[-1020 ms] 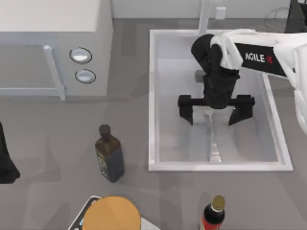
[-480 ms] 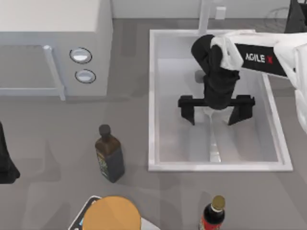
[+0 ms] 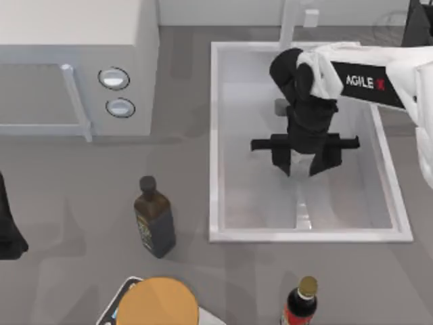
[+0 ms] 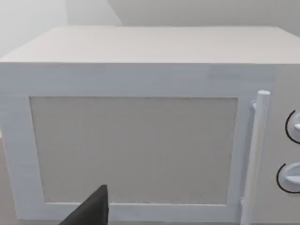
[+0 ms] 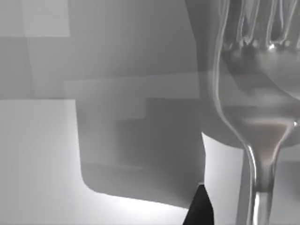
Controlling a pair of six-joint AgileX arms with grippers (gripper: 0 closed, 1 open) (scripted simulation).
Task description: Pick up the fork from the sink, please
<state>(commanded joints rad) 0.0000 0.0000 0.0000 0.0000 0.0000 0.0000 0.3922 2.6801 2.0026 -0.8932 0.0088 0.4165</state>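
Note:
The fork [image 3: 302, 206] lies on the floor of the sink [image 3: 215, 135], its long handle pointing toward the front rim and its head under my right gripper [image 3: 302, 169]. That gripper reaches down into the basin, fingers on either side of the fork with a narrow gap still between them. In the right wrist view the fork's tines and neck [image 5: 260, 140] fill the frame close up, with one dark fingertip [image 5: 200, 213] beside the neck, apart from it. My left gripper [image 3: 7, 230] is parked at the table's left edge.
A white microwave [image 3: 67, 40] stands at the back left, facing the left wrist camera [image 4: 140, 70]. A dark bottle [image 3: 154, 217] stands left of the sink, a gold-capped bottle [image 3: 301, 305] in front of it, and an orange round object [image 3: 159, 301] lies at the front edge. The faucet post [image 3: 289, 24] rises behind the basin.
My right gripper's fingers have drawn inward from a wide spread to close on either side of the fork. The arm has hardly shifted; the fork lies where it was.

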